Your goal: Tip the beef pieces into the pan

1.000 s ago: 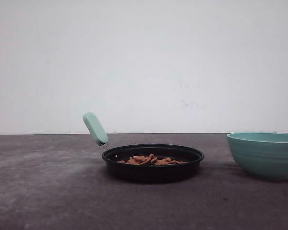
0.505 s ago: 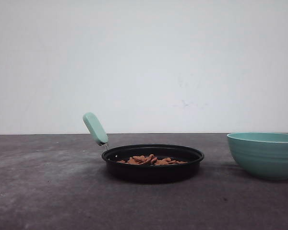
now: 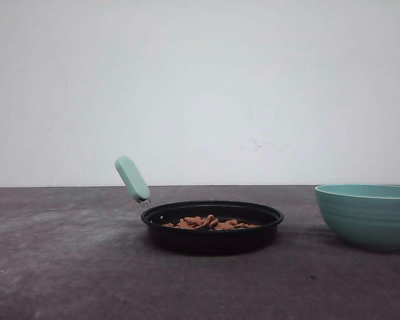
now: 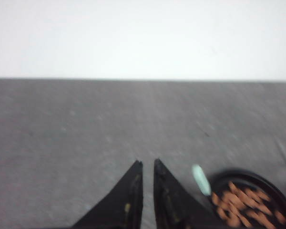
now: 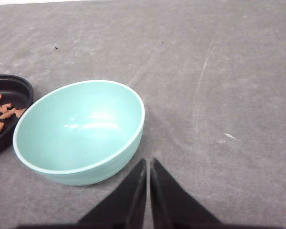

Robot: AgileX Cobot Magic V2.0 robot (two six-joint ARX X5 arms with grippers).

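The black pan (image 3: 213, 230) with its mint-green handle (image 3: 132, 179) sits mid-table, and the reddish-brown beef pieces (image 3: 210, 223) lie inside it. In the left wrist view the pan (image 4: 250, 179) and beef pieces (image 4: 245, 202) lie beside my left gripper (image 4: 148, 163), which is shut on nothing above bare table. In the right wrist view my right gripper (image 5: 148, 161) is shut and empty, just beside the teal bowl (image 5: 81, 131), whose inside holds nothing. The pan's edge (image 5: 9, 90) with some beef pieces (image 5: 2, 114) shows past the bowl.
The teal bowl (image 3: 367, 213) stands at the right of the dark grey table (image 3: 67, 267). A white wall closes off the back.
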